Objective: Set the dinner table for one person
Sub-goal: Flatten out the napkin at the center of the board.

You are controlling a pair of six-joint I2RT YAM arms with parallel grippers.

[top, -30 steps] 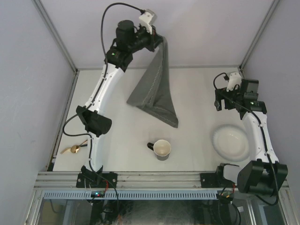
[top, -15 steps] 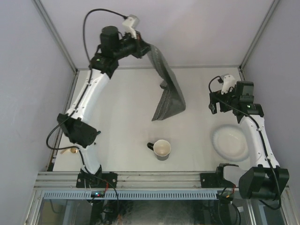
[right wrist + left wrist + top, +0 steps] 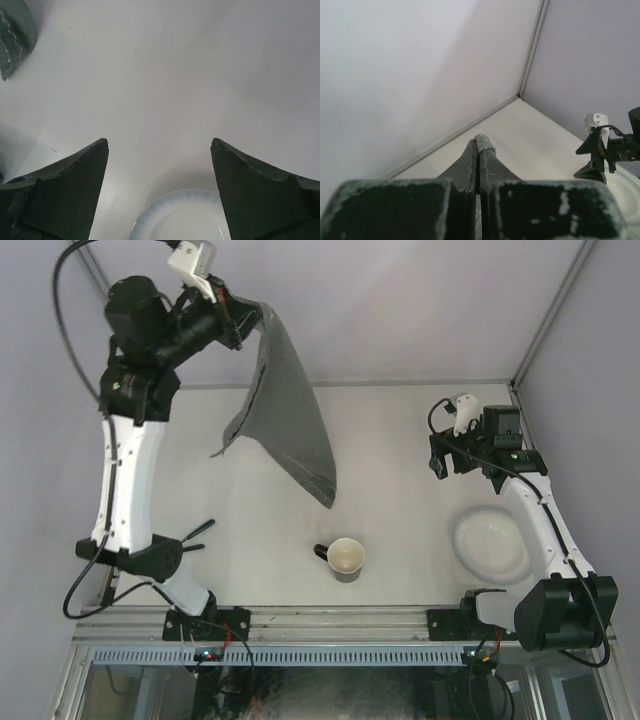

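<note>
My left gripper [image 3: 236, 324] is shut on the top corner of a grey stitched cloth mat [image 3: 288, 412]. It holds the mat high at the back left, so the cloth hangs in the air above the off-white dinner table [image 3: 400, 440]. In the left wrist view the fingertips [image 3: 479, 146] pinch a fold of the mat [image 3: 487, 142]. My right gripper [image 3: 441, 456] is open and empty above the table, just behind a white plate [image 3: 492, 545]. In the right wrist view the plate [image 3: 182, 217] lies below the gripper [image 3: 159, 150]. A dark mug [image 3: 345, 558] stands at the front centre.
Dark utensil handles [image 3: 197, 532] poke out from under my left arm's elbow at the front left. The rest of the utensils is hidden. Aluminium rails and pale walls edge the table. A corner of the mat [image 3: 12, 35] shows at the top left of the right wrist view.
My left arm has swung up and to the left, carrying the hanging mat from the back centre to the back left. My right gripper has shifted a little left.
</note>
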